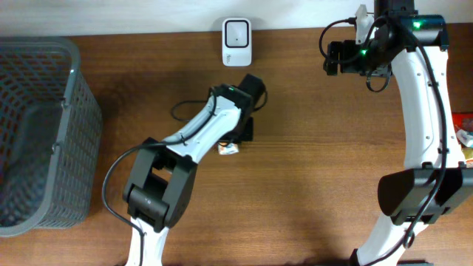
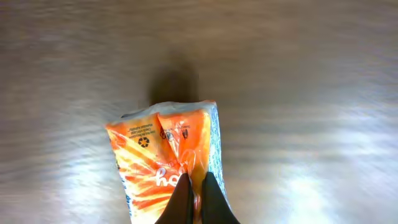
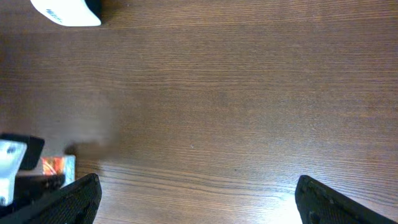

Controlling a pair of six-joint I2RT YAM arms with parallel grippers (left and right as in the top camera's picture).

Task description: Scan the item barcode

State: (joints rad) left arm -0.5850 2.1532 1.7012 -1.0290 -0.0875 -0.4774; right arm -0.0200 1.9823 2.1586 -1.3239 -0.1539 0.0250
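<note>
The item is a small orange and white snack packet [image 2: 149,155] with white lettering. My left gripper [image 2: 198,196] is shut on it, its dark fingers pinching a fold of the wrapper near the right side. From overhead only a corner of the packet [image 1: 228,148] peeks out beside the left gripper [image 1: 240,133] at mid-table. No barcode shows on the visible face. A white scanner [image 1: 237,32] stands at the table's back edge. My right gripper [image 3: 199,199] hovers open over bare wood at the back right, nothing between its fingers.
A grey mesh basket [image 1: 74,89] fills the left end of the table. Red packaged goods [image 1: 465,137] lie at the right edge. The right wrist view catches the scanner [image 3: 65,11] at top left and the packet [image 3: 57,165] at far left.
</note>
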